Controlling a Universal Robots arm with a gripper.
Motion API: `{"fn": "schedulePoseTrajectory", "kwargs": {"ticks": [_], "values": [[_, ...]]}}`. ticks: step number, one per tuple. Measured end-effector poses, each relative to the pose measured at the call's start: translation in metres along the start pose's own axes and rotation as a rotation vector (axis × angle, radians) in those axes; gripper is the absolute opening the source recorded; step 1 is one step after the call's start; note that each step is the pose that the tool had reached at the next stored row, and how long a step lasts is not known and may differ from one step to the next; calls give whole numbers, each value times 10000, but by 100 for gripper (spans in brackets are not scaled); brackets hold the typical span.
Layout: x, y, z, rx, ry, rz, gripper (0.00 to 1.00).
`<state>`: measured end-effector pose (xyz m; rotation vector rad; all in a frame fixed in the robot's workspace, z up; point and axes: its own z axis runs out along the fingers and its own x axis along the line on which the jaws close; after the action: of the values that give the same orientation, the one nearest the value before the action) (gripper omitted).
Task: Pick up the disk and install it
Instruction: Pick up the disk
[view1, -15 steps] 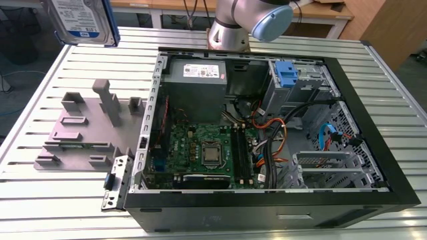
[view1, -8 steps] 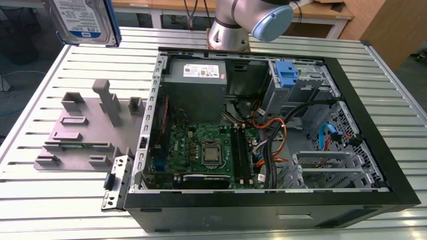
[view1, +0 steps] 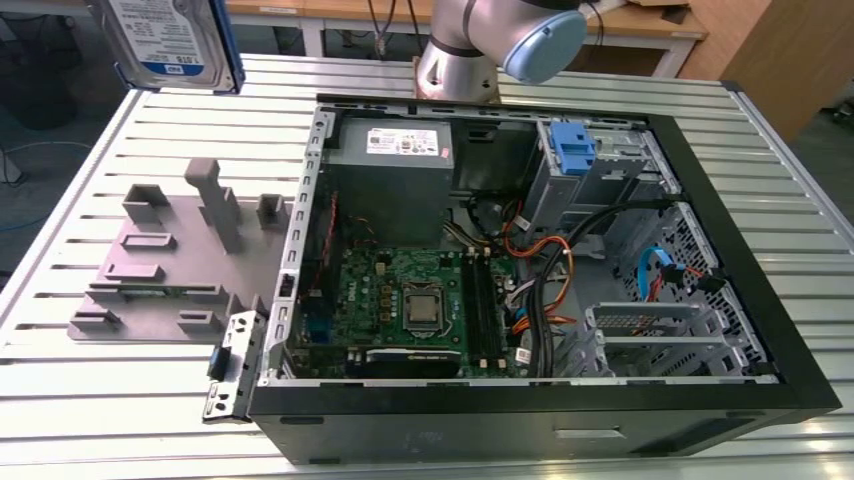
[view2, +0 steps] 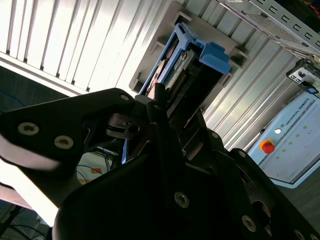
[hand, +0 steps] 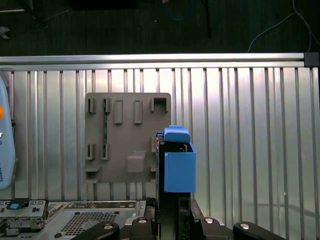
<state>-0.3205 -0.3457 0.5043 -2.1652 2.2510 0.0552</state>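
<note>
- Closest to the lens in the second wrist view: dark fingers (view2: 161, 120), clenched on the disk (view2: 187, 60), blue side rails along its long edges.
- At eleven o'clock in the exterior view: the same disk (view1: 167, 40) hanging in the air, white-and-blue label facing the camera, well above the slatted desk (view1: 80, 200), touching nothing under it.
- Beyond the disk in the first wrist view: grey slotted fixture (hand: 125, 135) lying on the desk, disk edge-on over the fixture's border.
- From the centre to four o'clock in the exterior view: open computer case (view1: 534, 420), motherboard (view1: 400, 290) exposed, upright blue latch piece (view1: 574, 148) at one o'clock by the drive cage.
- Judged as the carrying step: disk off the desk, not yet seated in the case.
- To do this step well, probably: firm clench with no slip, rails left unobstructed, disk square rather than tilted, travel high enough to clear the case wall, wide berth to the orange cables (view1: 554, 250) near three o'clock.
</note>
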Motion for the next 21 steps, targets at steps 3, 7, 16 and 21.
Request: {"fn": "schedulePoseTrajectory", "kwargs": {"ticks": [3,7,16,21], "values": [[0,-5,0,0,0,0,35],[0,-11,0,0,-7,0,35],[-2,-47,0,0,-8,0,35],[-4,-91,1,0,-9,0,35]]}}
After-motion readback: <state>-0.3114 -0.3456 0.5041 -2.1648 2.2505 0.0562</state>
